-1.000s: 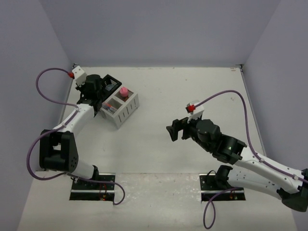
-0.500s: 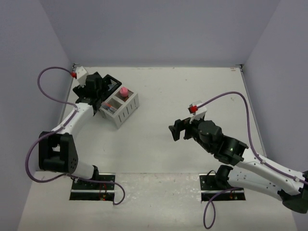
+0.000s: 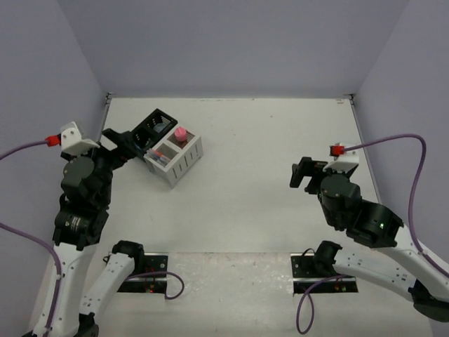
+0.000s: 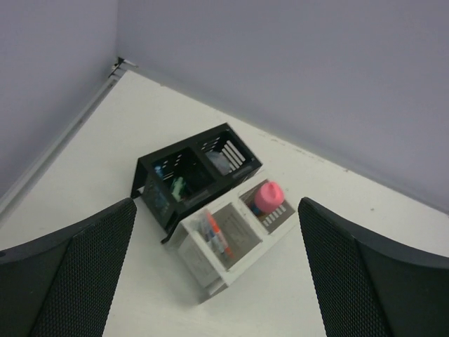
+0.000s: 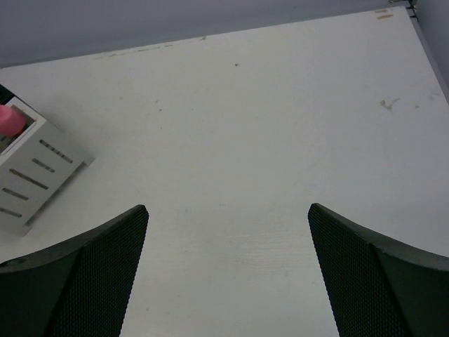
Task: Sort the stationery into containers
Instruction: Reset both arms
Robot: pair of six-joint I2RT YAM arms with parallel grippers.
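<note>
The black container [image 3: 158,123] and the white container [image 3: 179,159] stand side by side at the far left of the table. The black container [image 4: 198,168] holds a green stick [image 4: 177,188] and blue bits. The white container [image 4: 235,235] holds an orange pen [image 4: 219,236] with grey pens in one compartment and a pink-capped bottle [image 4: 268,196] in the other. My left gripper [image 3: 126,142] hangs open and empty above and to the near left of the boxes. My right gripper [image 3: 306,173] is open and empty over bare table, far from them.
Purple-grey walls close in the white table [image 3: 266,140] at the back and on both sides. In the right wrist view, the white container's corner [image 5: 35,175] and the pink cap [image 5: 7,119] show at the left edge.
My left gripper has opened and drawn back from right above the containers toward the near left. The right arm has pulled back to the right.
</note>
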